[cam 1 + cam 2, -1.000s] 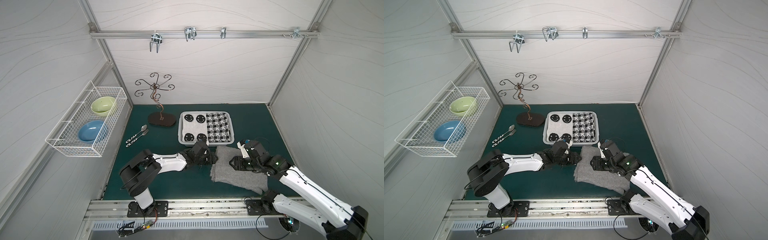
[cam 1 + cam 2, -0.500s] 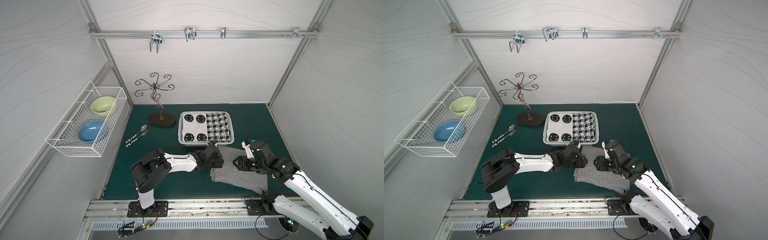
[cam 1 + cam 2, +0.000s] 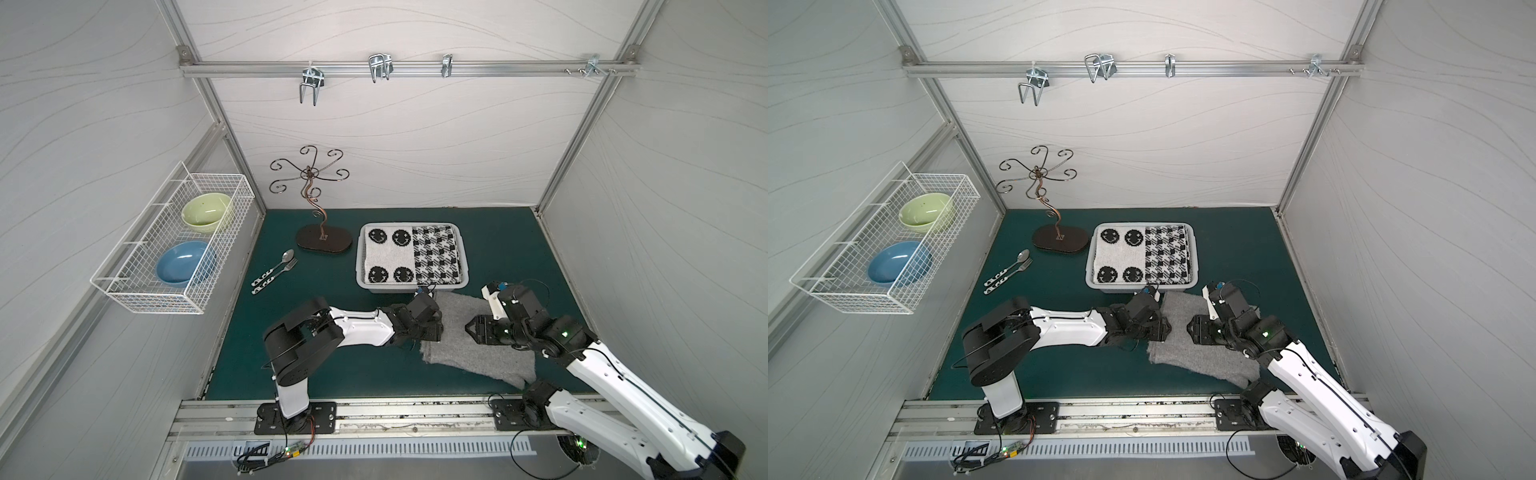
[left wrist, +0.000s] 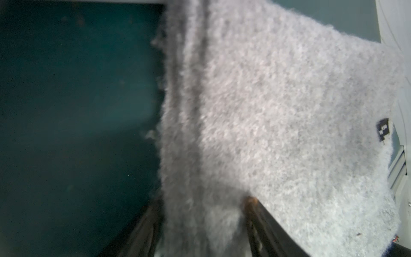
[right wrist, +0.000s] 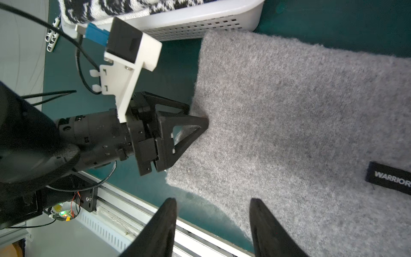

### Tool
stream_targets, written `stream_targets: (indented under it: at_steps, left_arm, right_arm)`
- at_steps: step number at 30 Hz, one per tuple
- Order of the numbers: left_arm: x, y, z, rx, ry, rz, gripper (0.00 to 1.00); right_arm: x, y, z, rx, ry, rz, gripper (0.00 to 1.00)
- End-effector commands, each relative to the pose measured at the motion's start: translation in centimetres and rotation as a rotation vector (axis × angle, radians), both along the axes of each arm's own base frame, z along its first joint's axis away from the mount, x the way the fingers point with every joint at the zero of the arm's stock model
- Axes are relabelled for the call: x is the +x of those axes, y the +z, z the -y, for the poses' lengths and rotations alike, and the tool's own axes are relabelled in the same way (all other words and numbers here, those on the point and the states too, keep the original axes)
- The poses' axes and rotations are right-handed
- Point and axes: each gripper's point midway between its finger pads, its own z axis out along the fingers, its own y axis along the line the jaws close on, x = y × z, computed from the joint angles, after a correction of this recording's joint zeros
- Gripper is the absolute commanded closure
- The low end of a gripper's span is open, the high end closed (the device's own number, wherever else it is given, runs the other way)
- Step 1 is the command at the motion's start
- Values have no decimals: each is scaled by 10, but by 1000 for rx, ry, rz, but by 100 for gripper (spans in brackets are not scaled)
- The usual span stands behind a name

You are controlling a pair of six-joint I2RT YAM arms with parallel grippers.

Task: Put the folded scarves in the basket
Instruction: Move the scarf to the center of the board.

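In both top views the left pincer (image 3: 435, 330) (image 3: 1165, 330) has shifted only a little and is still close to the near wall of the basket (image 3: 360, 266) (image 3: 1090, 266). It now sits at the left edge of the grey scarf (image 3: 478, 353) (image 3: 1196, 353). The right pincer (image 3: 471, 329) (image 3: 1192, 328) has barely shifted and hangs over the scarf's middle, facing the left one. The scarf keeps the outline it had a second ago. It lies flat on the tabletop (image 3: 332, 365), just near of the basket and not in it. The basket already carries two folded knits (image 3: 411, 255) side by side.

The left wrist view shows the left pincer (image 4: 202, 202) astride the layered edge of the scarf (image 4: 289, 111), its fingers roughly half apart with wool filling the gap. The picture is blurred, and I cannot tell whether they pinch yet.

The right wrist view shows the left pincer (image 5: 200, 126) with its upper finger denting the scarf (image 5: 289, 111) at that edge. The basket's perforated wall (image 5: 200, 29) stands just beyond the scarf's far corner. The right pincer (image 5: 212, 202) is about half open and empty, above the scarf's middle.

So the left arm's reach looks finished and the grasp is at hand. The lift and the carry over the basket's rim are, in my judgement, all yet to come.
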Motion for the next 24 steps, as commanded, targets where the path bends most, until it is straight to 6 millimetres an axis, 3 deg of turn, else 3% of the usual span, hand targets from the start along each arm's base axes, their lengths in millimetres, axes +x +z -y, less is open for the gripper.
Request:
stream_targets:
  at_steps: [1,4,7,11,19,24]
  left_arm:
    - [-20,-25,12,-30,-40,-92,46]
    - [-25,-29,13,-44,-43,-110,75]
    - [-26,-25,1,-15,-32,-103,100]
    - [-29,-21,-35,55,0,-100,100]
    - [-44,-33,-134,61,161,-158,100]
    - [-52,-30,-168,92,222,-146,100]
  right_arm:
    - [0,6,0,23,-2,19,44]
    - [-2,6,0,29,-1,21,44]
    - [-2,0,1,24,-2,15,44]
    - [-3,-10,-5,36,18,-8,43]
    - [3,-30,-28,77,96,-37,35]
    - [13,-44,-34,106,74,-59,31]
